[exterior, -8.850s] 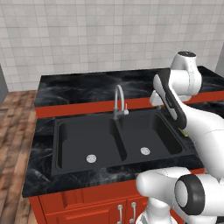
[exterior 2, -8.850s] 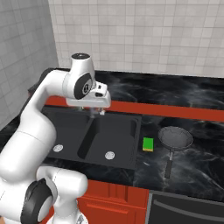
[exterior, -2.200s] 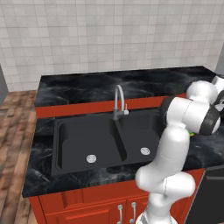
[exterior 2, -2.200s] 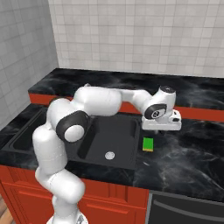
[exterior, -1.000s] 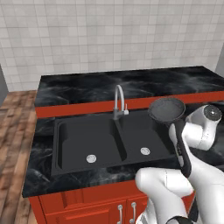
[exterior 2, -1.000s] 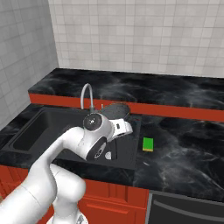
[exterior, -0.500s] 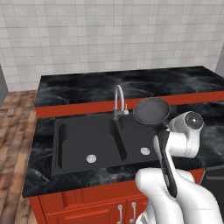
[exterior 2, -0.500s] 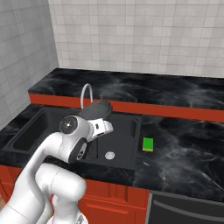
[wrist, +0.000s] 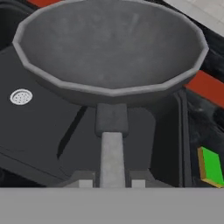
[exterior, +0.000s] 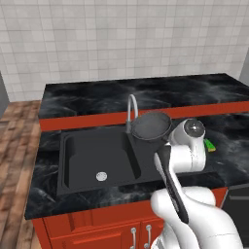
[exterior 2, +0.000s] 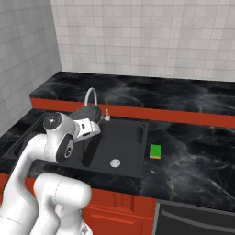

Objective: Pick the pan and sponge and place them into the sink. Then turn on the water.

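Gripping the thin straight handle between its two dark finger tips, the gripper (wrist: 112,183) is holding the small round dark grey frying pan (wrist: 111,48) — I'm seeing the jaws pinched narrow on that handle in the hand view. The pan (exterior: 151,126) is hanging in the air above the matte black double-basin sink (exterior: 97,155), close beside the curved silver gooseneck faucet (exterior: 131,104). I'm reading the pan (exterior 2: 86,112) as lifted, not resting on the basin floor. The small bright green rectangular sponge (exterior 2: 155,151) is lying on the dark marble counter (exterior 2: 193,160) — just right of the sink's rim (exterior 2: 144,151).
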